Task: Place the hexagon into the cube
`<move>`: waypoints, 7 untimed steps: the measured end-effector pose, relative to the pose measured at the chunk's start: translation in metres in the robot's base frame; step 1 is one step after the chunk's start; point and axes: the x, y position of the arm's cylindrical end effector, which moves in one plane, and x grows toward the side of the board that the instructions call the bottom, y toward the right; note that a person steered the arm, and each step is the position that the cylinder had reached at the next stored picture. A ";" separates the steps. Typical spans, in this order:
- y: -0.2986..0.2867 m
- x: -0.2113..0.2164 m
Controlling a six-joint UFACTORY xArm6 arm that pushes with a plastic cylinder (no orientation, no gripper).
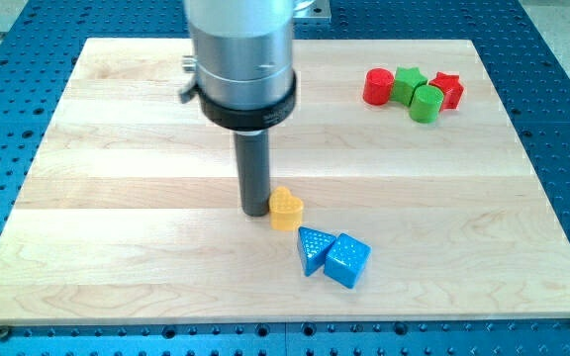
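My tip (255, 211) rests on the wooden board (117, 148) just left of a small yellow block (285, 209), touching or nearly touching it; its shape looks like a heart or hexagon, hard to tell. Right below the yellow block lies a blue triangular block (312, 248), and a blue cube (347, 260) sits against its right side. The yellow block stands a little apart from the blue triangle, up and to the left of the cube.
At the view's top right is a tight cluster: a red cylinder (378, 86), a green star (408, 83), a green cylinder (427, 103) and a red star (448, 89). The board lies on a blue perforated table (562, 119).
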 end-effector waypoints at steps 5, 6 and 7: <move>-0.143 -0.135; -0.099 -0.186; -0.033 -0.167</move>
